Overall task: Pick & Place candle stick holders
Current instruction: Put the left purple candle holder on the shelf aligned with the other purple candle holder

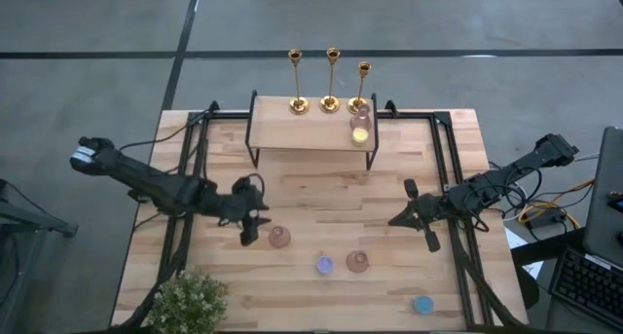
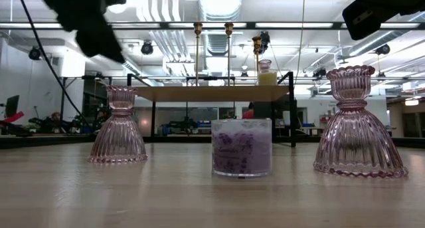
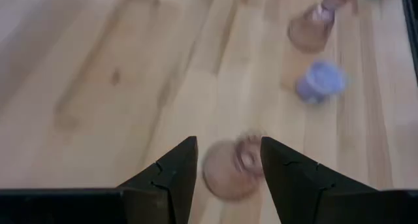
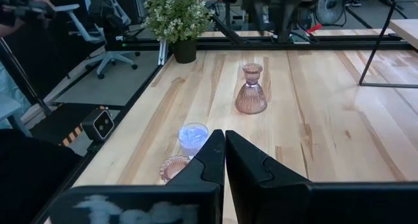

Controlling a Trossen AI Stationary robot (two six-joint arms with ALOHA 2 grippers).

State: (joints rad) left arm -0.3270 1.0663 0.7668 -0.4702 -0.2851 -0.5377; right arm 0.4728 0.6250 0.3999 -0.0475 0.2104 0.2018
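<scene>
Candlesticks of shiny gold, three of them (image 1: 329,79), stand in a row at the back edge of the raised wooden shelf (image 1: 302,131) in the high view, with a small yellow candle (image 1: 360,134) and a pink glass piece on the shelf just in front of the rightmost one. Lower on the table (image 1: 321,193), the left gripper (image 1: 249,224) hangs just beside a pink glass holder (image 1: 279,237), while the right gripper (image 1: 421,222) waits near the table's right side. A purple candle (image 1: 324,266), a second pink glass holder (image 1: 357,261) and a blue candle (image 1: 422,303) lie toward the front, and a potted plant (image 1: 187,303) fills the front left corner.

Low view: the purple candle (image 2: 241,147) sits between the two ribbed pink holders, and the gold candlesticks (image 2: 228,52) rise from the shelf far behind.

Left wrist view: the left gripper's fingers (image 3: 171,178) are spread apart over the table, and the pink holder (image 3: 233,168) shows between them, untouched.

Right wrist view: the right gripper's fingers (image 4: 251,162) are pressed together with nothing between them; a pink holder (image 4: 251,90), the purple candle (image 4: 193,136) and the plant (image 4: 174,18) lie beyond.
</scene>
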